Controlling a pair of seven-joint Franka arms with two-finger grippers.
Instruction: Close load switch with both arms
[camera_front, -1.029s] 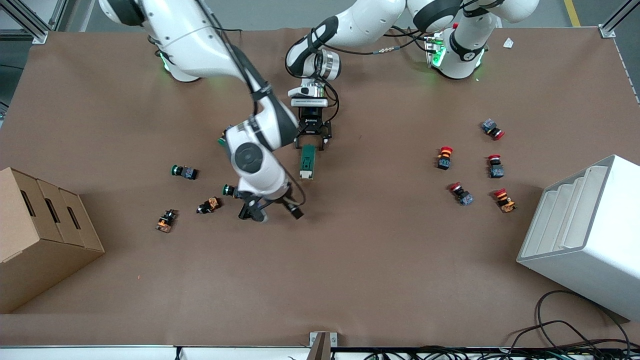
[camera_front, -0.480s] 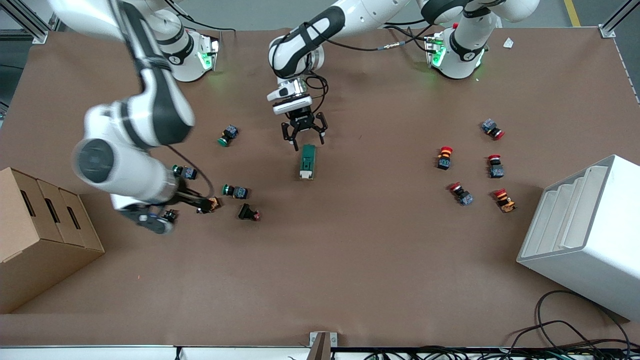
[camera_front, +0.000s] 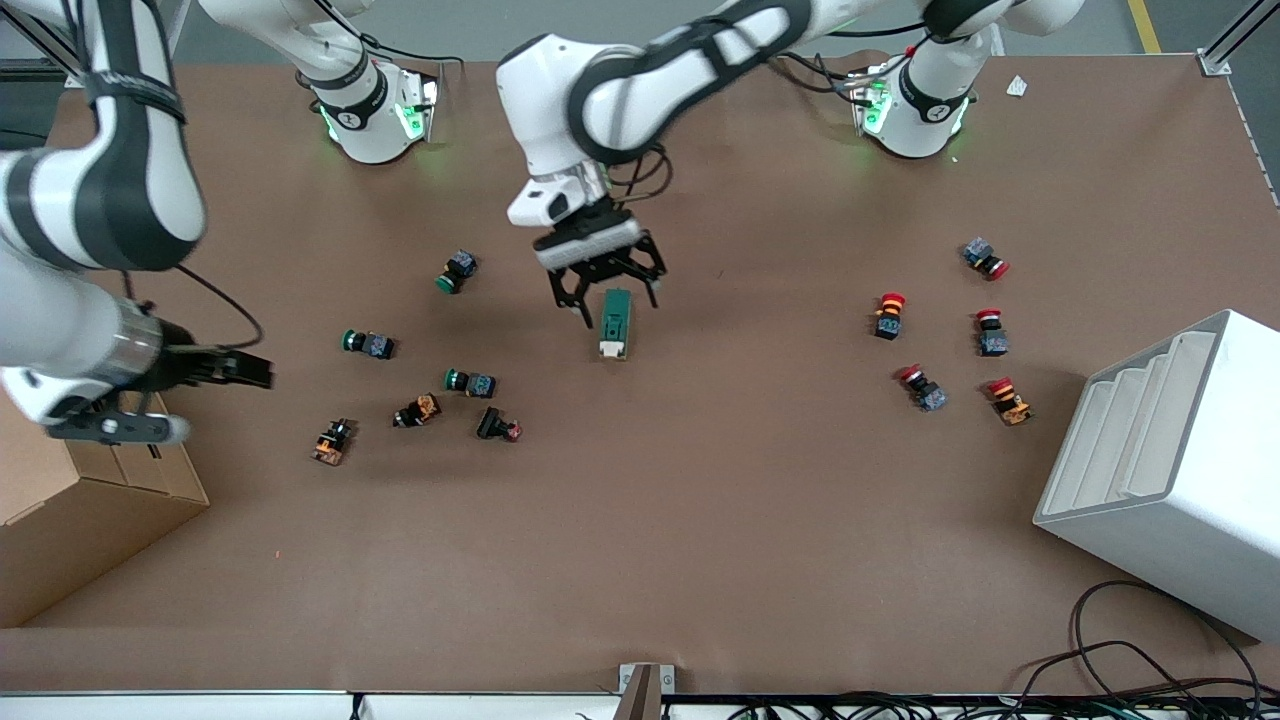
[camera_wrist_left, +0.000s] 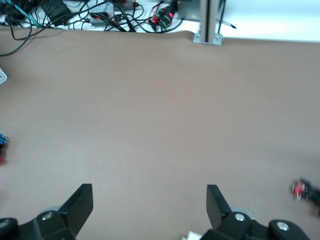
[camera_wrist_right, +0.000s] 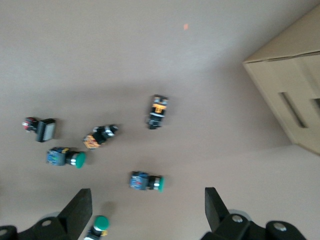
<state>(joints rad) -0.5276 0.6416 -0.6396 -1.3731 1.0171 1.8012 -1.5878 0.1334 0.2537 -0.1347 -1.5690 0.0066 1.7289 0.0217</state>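
Observation:
The load switch (camera_front: 614, 322), a dark green block with a cream tab at the end nearer the front camera, lies flat on the brown table. My left gripper (camera_front: 604, 290) hangs open high above it, not touching it. In the left wrist view the left gripper (camera_wrist_left: 148, 207) is open over bare table, and a white scrap (camera_wrist_left: 192, 235) and parts of two buttons show at the edges. My right gripper (camera_front: 245, 372) is open and empty, up over the table beside the cardboard box. In the right wrist view the right gripper (camera_wrist_right: 147, 210) is open above green push-buttons (camera_wrist_right: 145, 181).
A cardboard box (camera_front: 90, 500) stands at the right arm's end and a white bin (camera_front: 1170, 470) at the left arm's end. Green and orange push-buttons (camera_front: 368, 343) lie between box and switch. Red mushroom buttons (camera_front: 890, 315) lie near the bin.
The right arm swung away from the switch to the cardboard box, uncovering a black and red button. The left gripper stayed open and rose above the switch.

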